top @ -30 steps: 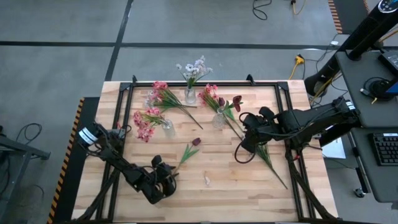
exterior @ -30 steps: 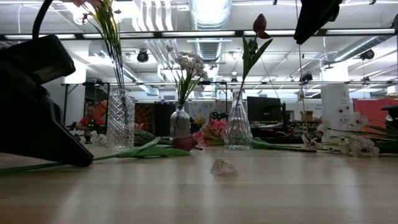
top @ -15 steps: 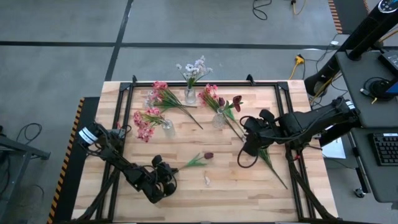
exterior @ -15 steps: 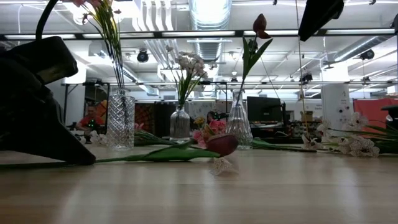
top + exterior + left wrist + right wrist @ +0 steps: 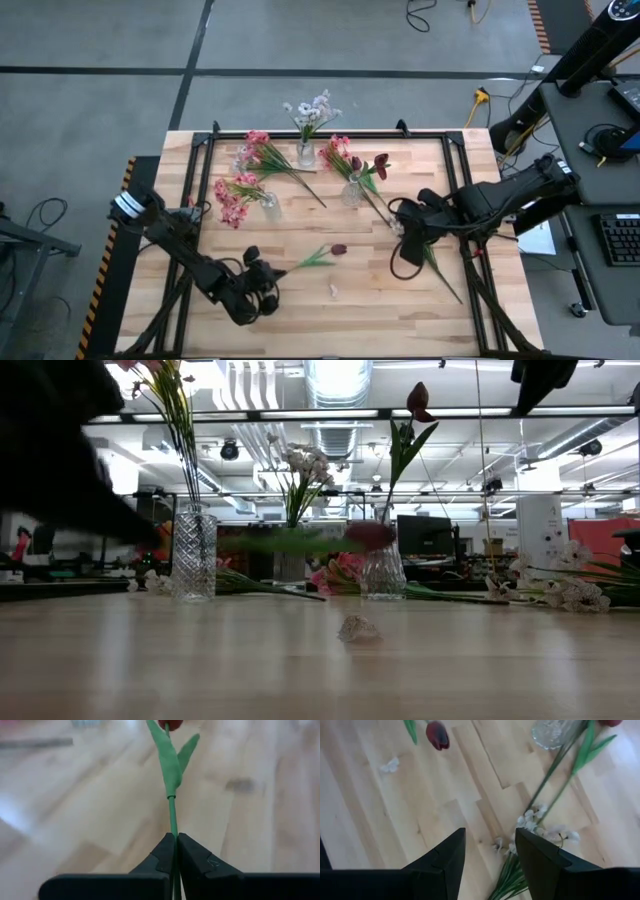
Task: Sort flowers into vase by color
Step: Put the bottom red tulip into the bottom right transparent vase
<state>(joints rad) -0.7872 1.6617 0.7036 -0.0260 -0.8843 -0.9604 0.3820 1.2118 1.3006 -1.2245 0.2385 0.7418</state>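
Three glass vases on table. Three dark red tulips: one near front edge of table, one in right vase, one beside that vase. Three pink blossom bunches toward table's back and left. Two white blossom bunches: one in back vase, one lying flat. One pale scrap near table's front edge. Two grippers: left gripper, right gripper.

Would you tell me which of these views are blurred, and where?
Low view: the left arm and the dark red tulip it carries smear sideways, while the vases stay crisp. Left wrist view: the table is soft, the left gripper sharp on the stem.
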